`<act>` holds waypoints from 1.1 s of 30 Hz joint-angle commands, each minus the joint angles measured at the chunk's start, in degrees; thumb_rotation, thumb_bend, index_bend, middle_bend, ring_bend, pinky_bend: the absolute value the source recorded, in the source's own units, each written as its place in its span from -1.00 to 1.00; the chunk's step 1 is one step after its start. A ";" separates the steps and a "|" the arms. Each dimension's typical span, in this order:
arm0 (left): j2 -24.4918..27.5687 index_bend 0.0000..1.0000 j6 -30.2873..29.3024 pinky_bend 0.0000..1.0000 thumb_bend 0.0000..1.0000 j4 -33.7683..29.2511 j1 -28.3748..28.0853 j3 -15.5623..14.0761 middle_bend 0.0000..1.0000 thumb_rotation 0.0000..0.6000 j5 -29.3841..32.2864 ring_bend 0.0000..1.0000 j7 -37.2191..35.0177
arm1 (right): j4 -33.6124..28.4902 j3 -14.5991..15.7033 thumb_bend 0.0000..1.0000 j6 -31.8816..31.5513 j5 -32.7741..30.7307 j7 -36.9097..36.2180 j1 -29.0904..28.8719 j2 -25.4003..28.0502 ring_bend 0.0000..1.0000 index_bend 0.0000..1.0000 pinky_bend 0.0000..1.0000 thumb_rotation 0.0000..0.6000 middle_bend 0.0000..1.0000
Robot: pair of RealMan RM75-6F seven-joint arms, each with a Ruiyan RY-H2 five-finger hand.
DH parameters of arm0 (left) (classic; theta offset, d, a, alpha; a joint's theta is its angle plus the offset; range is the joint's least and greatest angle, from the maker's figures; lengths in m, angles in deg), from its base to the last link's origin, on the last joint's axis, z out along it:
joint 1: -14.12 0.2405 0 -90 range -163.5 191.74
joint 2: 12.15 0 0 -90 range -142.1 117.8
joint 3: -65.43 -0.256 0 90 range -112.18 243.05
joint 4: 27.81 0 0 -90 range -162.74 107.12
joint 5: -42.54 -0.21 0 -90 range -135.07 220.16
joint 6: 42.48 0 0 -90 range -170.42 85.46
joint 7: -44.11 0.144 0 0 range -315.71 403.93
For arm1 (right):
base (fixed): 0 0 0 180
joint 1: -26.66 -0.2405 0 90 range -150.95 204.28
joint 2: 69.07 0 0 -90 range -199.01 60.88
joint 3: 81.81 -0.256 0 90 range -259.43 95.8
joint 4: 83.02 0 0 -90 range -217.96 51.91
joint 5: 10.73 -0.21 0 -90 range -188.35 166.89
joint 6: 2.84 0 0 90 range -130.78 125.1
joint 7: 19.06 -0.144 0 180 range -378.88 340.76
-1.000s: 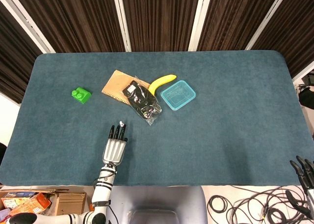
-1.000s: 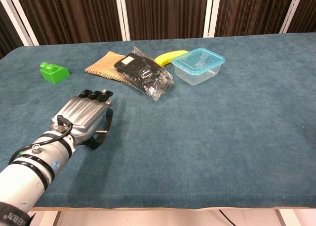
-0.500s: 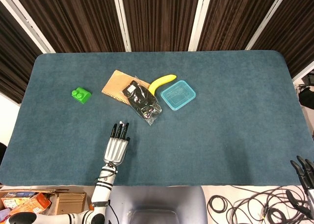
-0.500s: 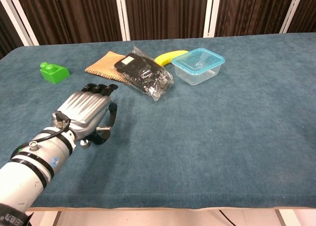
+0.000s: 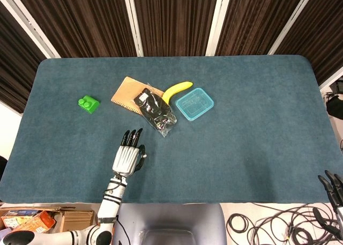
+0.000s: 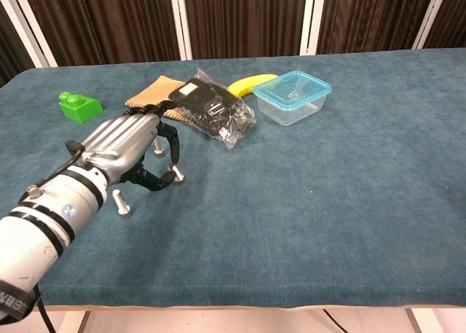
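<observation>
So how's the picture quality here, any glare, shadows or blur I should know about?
Head view: even, soft lighting, sharp throughout; the left hand casts only a faint shadow on the teal cloth-covered table. Chest view: the clear plastic bag of black items shows small glints, the clear box with the blue lid a mild sheen; the near forearm looks enlarged by closeness, with no obvious blur.

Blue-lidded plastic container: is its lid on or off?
On. The blue lid sits flat across the top of the clear container in both views, beside the banana.
</observation>
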 commanded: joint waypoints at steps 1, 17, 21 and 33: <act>0.76 0.18 1.13 -1.00 -0.28 -0.15 0.11 0.71 -0.94 1.00 0.80 -1.00 -1.23 | 0.02 -0.01 -0.42 -0.04 0.00 0.01 0.03 -0.02 -1.00 -1.00 -0.93 1.00 -1.00; 0.64 0.18 2.63 -1.00 -0.29 0.40 -0.49 0.70 -0.94 1.00 2.94 -1.00 -0.45 | 0.01 -0.05 -0.42 -0.03 -0.09 -0.05 0.05 -0.01 -1.00 -1.00 -0.93 1.00 -1.00; 0.56 0.17 3.02 -1.00 -0.30 0.58 -0.77 0.80 -0.94 1.00 3.29 -1.00 -0.43 | 0.08 -0.08 -0.42 -0.19 -0.14 -0.23 0.12 -0.02 -1.00 -1.00 -0.93 1.00 -1.00; 0.47 0.06 3.07 -1.00 -0.30 1.50 -1.10 1.12 -0.95 1.00 3.61 -1.00 -1.39 | 0.03 -0.12 -0.42 -0.13 -0.26 -0.06 0.17 -0.11 -1.00 -1.00 -0.93 1.00 -1.00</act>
